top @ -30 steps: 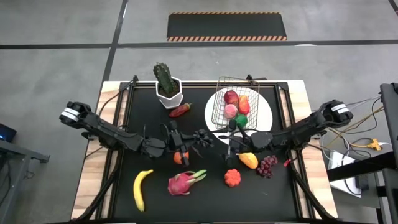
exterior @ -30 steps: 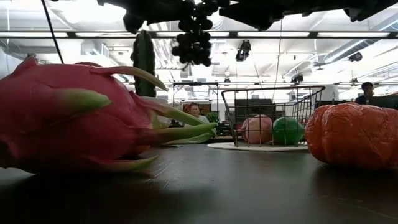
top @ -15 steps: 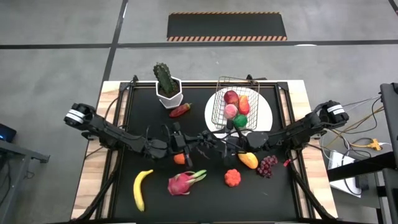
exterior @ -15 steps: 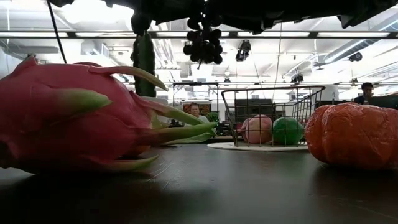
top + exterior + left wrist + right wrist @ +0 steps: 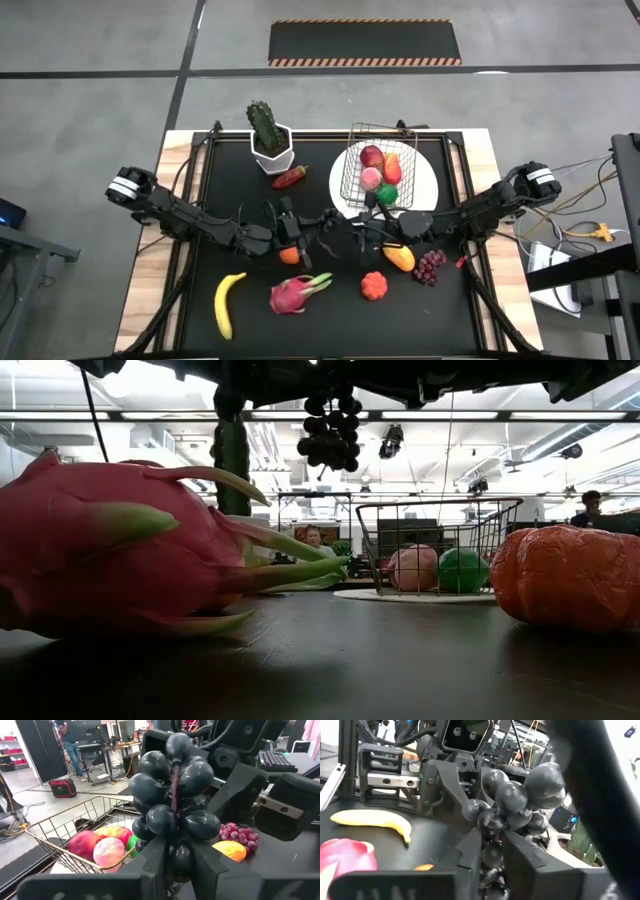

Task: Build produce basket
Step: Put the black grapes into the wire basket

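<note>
Worktop [image 5: 250, 310]: black, grey concrete floor around it.
Dark grape bunch [image 5: 172, 795]: midair, centre, between both grippers.
Left gripper [image 5: 172, 862]: clenched on its lower end.
Right gripper [image 5: 492, 851]: clamped on it too.
Silver wire-grid basket [image 5: 355, 160]: far right, on round white plate [image 5: 425, 185].

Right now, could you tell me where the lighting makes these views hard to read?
Low view: bright ceiling lights backlight the dark grapes and arms into silhouettes. High view: even light, but the dark arms merge with the black mat. Left wrist view: soft highlights on the grapes; the basket is well lit.
</note>
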